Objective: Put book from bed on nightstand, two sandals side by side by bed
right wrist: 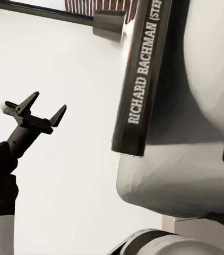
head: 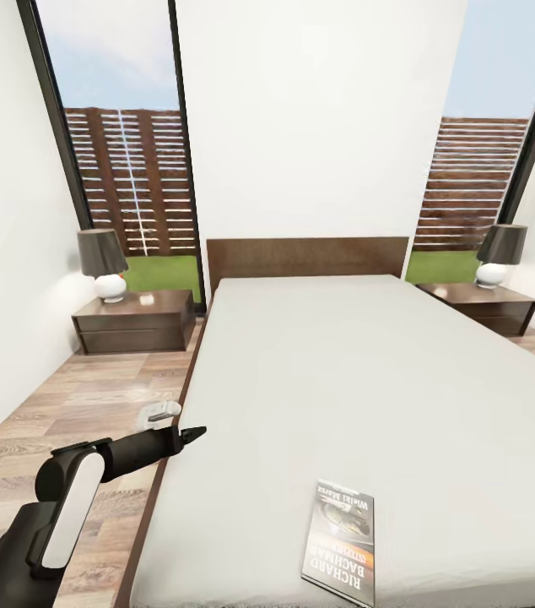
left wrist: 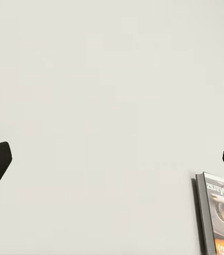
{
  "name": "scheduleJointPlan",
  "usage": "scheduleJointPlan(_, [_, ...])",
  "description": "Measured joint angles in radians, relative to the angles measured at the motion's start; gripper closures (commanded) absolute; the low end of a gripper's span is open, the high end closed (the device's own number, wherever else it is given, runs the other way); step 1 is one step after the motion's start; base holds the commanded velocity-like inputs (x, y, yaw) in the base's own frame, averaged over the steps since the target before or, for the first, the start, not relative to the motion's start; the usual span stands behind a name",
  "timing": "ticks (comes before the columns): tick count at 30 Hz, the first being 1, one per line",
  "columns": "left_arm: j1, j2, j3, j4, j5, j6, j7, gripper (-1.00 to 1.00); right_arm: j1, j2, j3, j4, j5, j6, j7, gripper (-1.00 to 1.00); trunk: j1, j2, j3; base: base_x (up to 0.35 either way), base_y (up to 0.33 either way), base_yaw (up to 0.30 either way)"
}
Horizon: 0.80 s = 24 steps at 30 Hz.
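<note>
Your left gripper [head: 190, 434] hovers over the bed's [head: 318, 371] left edge near the foot corner, fingers spread apart and holding nothing. The book [head: 340, 541] lies flat on the mattress just inside the foot edge, well apart from that gripper. In the right wrist view the book's spine [right wrist: 141, 79] runs close by the camera, and the left gripper [right wrist: 36, 113] shows beyond it with its fingers open. Of your right gripper I cannot tell whether the fingers are apart or together.

What could go wrong, as I judge it:
- The book is thin and lies flush on the mattress, so your fingers may skate over the cover or dig into the soft surface instead of getting under an edge.
- It sits close to the foot edge, so a sideways push could slide it off onto the floor.
- The nightstand [head: 135, 319] on the left stands at the head corner, far from the book, so a weak pinch may let the book slip during the carry.
- The lamp [head: 104, 263] takes up part of that nightstand's top, so a careless set-down could knock it.

Count: 1 book, 1 bed, 2 nightstands with the second [head: 480, 306] at the right head corner, and 2 lamps counting the right one [head: 499, 253].
</note>
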Motion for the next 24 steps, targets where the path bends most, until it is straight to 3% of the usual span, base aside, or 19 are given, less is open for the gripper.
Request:
scheduleJointPlan(5, [0.0,0.001,0.001,0.0,0.0,0.0,0.0,-1.0,0.0,0.007,0.0,0.004,0.001,-0.005,0.0,-1.0,0.019,-0.035,-0.016,0.0,0.0,0.0])
scheduleJointPlan(24, [0.0,0.003,0.001,-0.001,0.002,0.0,0.0,-1.0,0.0,0.027,0.002,0.035,0.009,-0.011,0.0,-1.0,0.019,-0.035,-0.016,0.0,0.0,0.0])
